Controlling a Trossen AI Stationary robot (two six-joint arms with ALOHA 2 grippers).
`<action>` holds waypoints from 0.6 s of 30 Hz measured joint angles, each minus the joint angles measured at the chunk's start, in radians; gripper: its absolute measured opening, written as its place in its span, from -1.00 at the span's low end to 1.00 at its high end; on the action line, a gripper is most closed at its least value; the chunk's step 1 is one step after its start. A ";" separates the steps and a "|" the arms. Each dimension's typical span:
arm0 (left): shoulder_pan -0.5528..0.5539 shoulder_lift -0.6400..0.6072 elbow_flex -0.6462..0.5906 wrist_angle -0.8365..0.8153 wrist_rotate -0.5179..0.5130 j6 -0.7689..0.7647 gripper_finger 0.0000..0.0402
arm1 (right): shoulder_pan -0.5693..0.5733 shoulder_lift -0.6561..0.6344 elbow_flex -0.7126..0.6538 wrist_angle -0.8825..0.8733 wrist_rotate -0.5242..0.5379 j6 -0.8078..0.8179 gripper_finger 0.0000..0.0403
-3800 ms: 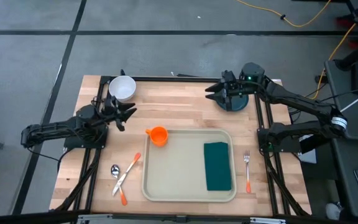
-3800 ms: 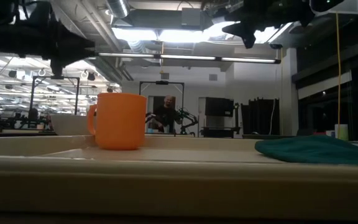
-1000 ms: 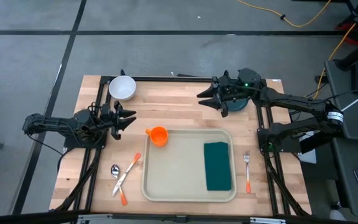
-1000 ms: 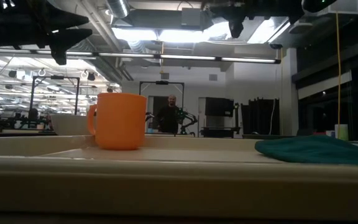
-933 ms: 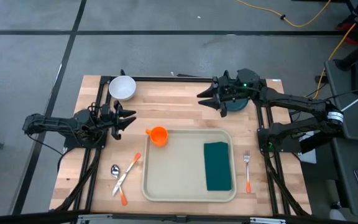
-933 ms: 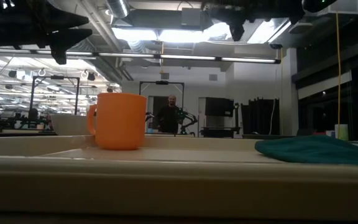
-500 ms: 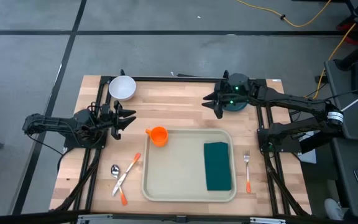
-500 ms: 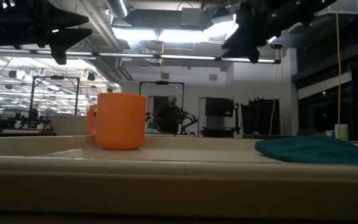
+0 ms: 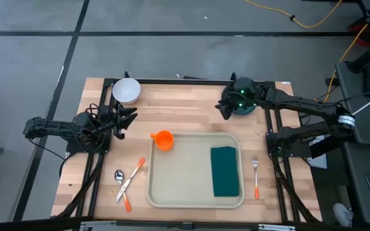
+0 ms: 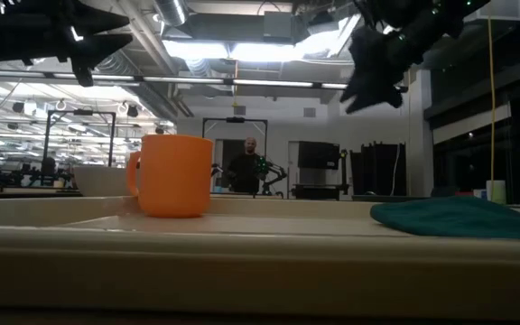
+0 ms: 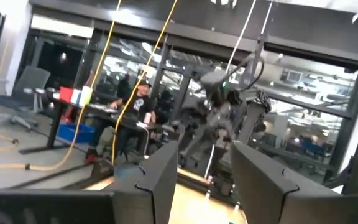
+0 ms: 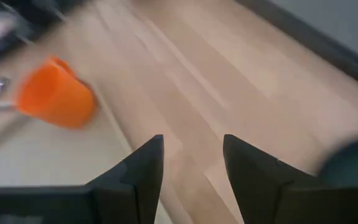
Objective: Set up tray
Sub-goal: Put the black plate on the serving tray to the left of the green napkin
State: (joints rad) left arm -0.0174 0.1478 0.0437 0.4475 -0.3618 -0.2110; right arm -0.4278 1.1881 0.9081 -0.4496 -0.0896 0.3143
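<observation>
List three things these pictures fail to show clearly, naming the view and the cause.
1. Dark plate, high view: mostly covered by the right gripper.
2. Fork and spoon, low view: hidden below the tray rim.
3. Orange cup, right wrist view: blurred by motion.

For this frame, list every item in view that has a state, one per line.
Beige rectangular plastic tray: flat on the table, holding the cloth.
Folded dark teal cloth: lying in the tray.
Orange plastic mug: upright at the tray's corner.
White bowl: upright.
Left gripper: open, empty.
Right gripper: open, empty.
</observation>
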 joint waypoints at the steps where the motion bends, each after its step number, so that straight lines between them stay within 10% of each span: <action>1: 0.000 0.000 0.000 0.008 0.000 0.011 -0.29 | -0.004 0.000 0.000 -0.034 0.017 -0.001 -0.15; 18: 0.000 0.141 0.203 -0.146 -0.085 0.096 -0.29 | -0.127 0.124 0.000 -0.297 0.097 -0.082 -0.15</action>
State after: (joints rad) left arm -0.0170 0.2887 0.2468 0.3019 -0.4470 -0.1149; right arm -0.5552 1.3118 0.9081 -0.7468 0.0071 0.2327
